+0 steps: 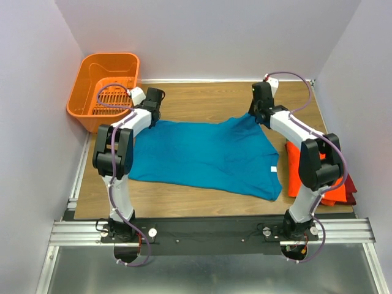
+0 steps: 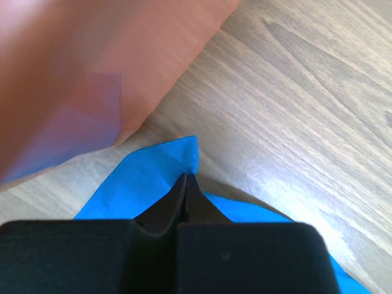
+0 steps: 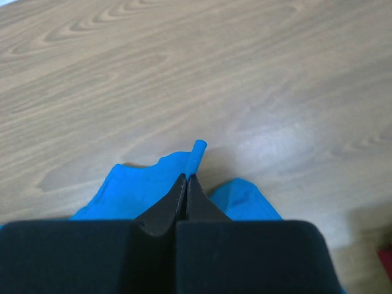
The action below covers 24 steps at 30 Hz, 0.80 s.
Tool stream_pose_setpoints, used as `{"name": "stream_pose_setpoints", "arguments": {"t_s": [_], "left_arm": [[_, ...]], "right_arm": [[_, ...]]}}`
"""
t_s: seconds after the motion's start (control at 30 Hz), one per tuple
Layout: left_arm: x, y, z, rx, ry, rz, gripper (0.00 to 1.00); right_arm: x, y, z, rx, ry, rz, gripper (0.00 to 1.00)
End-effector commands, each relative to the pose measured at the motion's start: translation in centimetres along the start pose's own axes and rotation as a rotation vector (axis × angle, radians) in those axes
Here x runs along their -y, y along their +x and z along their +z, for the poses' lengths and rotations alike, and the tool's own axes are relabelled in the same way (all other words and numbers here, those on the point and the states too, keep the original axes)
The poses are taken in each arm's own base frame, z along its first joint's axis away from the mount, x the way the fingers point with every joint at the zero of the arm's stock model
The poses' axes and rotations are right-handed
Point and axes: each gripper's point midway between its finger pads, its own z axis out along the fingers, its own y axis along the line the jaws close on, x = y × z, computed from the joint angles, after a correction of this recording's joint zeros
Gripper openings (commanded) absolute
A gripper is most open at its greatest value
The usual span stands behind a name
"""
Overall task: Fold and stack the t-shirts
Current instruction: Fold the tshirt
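- Teal-blue t-shirt (image 1: 202, 156) is the biggest thing we see on the wooden table (image 1: 202, 98). It is spread almost flat across the middle, between the two arms, with its far edge raised at both far corners.
- Next in size is the orange basket (image 1: 79, 101) at the far left corner of the table. It sits tilted against the wall. Inside it we see only its slotted floor, and the left arm's wrist and cable cover its near right corner. We cannot tell whether it touches the teal-blue t-shirt, though the left wrist view shows its blurred orange wall close to the cloth's corner.
- At the right edge of the table, just beside the teal-blue t-shirt, an orange t-shirt (image 1: 293, 165) lies folded, with a dark red t-shirt (image 1: 350, 188) showing at its right side. The right arm hides most of both, so we cannot tell which lies on top.
- Our left gripper (image 2: 187, 177) has its fingers pressed together at the far left corner of the teal-blue t-shirt, and the blue corner pokes out just past the tips.
- Our right gripper (image 3: 187, 177) is likewise closed tight on the far right corner, where a small roll of blue cloth stands up beyond the tips.
- Smallest is the white neck tag (image 1: 274, 168), near the right edge of the teal-blue t-shirt.
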Motion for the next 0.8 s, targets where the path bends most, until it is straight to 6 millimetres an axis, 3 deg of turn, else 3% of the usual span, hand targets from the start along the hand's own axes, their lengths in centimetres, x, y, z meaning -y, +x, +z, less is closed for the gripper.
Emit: {"name": "stream_pose_setpoints", "arguments": {"t_s": [0.0, 0.3, 0.57, 0.77], "left_arm": [[0.3, -2.5, -1.7, 0.061, 0.04, -0.094, 0.0], [0.0, -2.9, -2.9, 0.081, 0.081, -0.143, 0.0], [-2.2, -1.5, -4.1, 0.092, 0.088, -0.185, 0.0], [-3.2, -1.9, -5.7, 0.119, 0.12, -0.236, 0.0]], "right_arm": [[2.7, -0.5, -2.5, 0.032, 0.081, 0.09, 0.01], [4.0, 1.1, -5.7, 0.013, 0.058, 0.159, 0.01], [5.7, 3.6, -8.5, -0.019, 0.054, 0.205, 0.01], [7.1, 5.2, -9.7, -0.042, 0.08, 0.214, 0.01]]}}
